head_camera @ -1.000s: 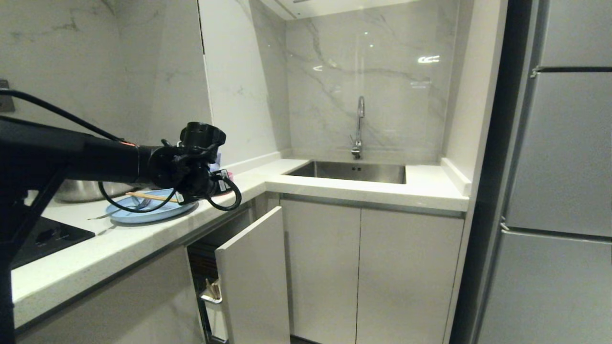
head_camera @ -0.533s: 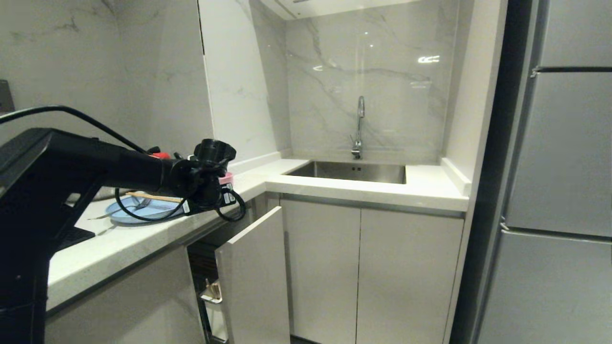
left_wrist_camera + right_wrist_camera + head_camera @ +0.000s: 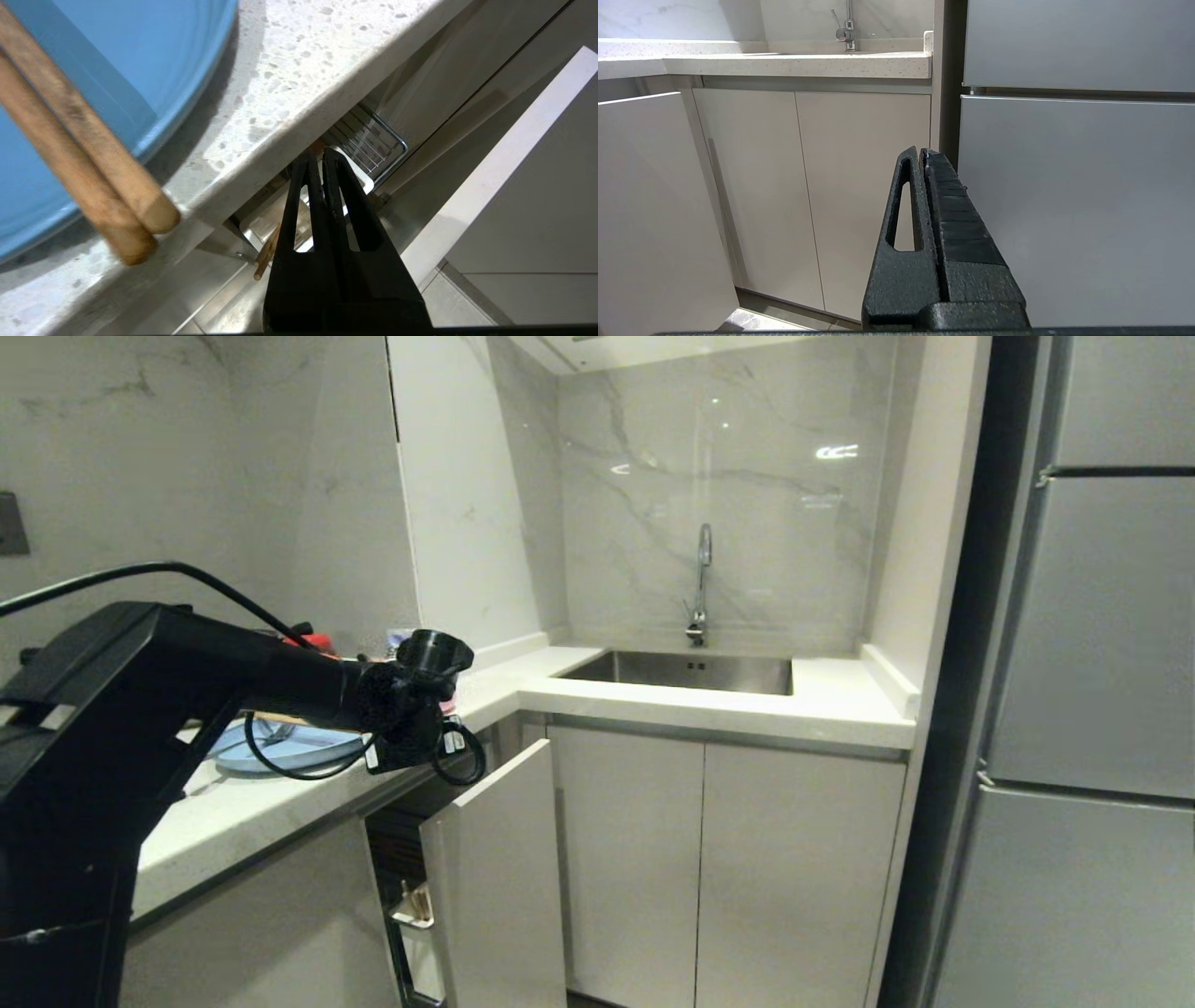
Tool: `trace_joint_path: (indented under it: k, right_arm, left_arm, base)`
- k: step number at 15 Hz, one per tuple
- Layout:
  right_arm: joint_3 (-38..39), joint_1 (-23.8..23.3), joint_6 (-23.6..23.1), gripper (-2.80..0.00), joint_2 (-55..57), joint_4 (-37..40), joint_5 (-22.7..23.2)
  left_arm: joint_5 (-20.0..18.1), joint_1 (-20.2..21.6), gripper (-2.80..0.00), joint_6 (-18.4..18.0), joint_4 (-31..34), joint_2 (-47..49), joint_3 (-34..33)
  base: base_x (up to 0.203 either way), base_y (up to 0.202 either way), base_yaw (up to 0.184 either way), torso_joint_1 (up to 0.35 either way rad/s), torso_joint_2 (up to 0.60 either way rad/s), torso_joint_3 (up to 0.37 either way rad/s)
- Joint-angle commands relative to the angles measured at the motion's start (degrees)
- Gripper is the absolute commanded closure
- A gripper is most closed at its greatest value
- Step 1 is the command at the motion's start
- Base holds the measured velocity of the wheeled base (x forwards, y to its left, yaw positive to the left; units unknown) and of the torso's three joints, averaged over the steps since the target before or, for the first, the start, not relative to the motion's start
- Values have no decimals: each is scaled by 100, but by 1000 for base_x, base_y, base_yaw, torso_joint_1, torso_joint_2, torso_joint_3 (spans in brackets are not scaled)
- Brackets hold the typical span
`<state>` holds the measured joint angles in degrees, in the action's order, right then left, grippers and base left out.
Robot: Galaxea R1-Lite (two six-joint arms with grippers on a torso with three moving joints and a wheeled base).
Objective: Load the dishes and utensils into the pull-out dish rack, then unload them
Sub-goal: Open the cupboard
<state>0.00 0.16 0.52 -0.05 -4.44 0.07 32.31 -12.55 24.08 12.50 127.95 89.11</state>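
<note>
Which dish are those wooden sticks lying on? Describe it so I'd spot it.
Start at the steel sink and follow the white counter leftward. The plate lies flat there, behind the robot's left arm: shallow, light blue, carrying wooden chopsticks.

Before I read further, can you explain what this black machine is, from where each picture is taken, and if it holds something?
It is a two-armed robot in a kitchen. One picture comes from a camera on its head; the other two come from cameras on its wrists, behind the fingers. In the head view, the left gripper hangs at the counter edge, above the pulled-out dish rack. Its fingers are shut and hold nothing. On the counter lies a blue plate with wooden chopsticks across it, their tips past the rim. More chopsticks stand in the rack below. The right gripper, also shut and empty, is parked facing the cabinets and the fridge.
</note>
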Motion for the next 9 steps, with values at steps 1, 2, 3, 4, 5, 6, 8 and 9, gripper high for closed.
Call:
trace_joint_path:
  k: [1,2,3,4,5,6,8,9]
  right_arm:
    - [149,2,0,0,-4,-5,1]
    - [149,2,6,0,-4,-5,1]
    - [149,2,0,0,-4,-5,1]
    - [149,2,0,0,-4,-5,1]
    - [149,2,0,0,-4,-5,1]
    - [149,2,0,0,-4,-5,1]
    - [149,2,0,0,-4,-5,1]
    - [149,2,1,0,-4,-5,1]
  left_arm:
    - [13,-76,0,25,19,-2,2]
    - [13,-108,0,43,81,-10,1]
    - [-3,-160,0,68,162,-7,1]
    - [-23,-189,0,70,222,11,8]
    - [-76,-244,0,70,297,19,10]
    - [-145,-266,0,70,331,37,10]
    - [-257,-292,0,79,332,127,10]
    - [-327,-292,0,79,332,177,10]
  base:
    - [0,0,0,0,0,0]
    - [0,0,0,0,0,0]
    - [0,0,0,0,0,0]
    - [0,0,0,0,0,0]
    - [0,0,0,0,0,0]
    - [0,0,0,0,0,0]
    - [0,0,0,0,0,0]
    - [0,0,0,0,0,0]
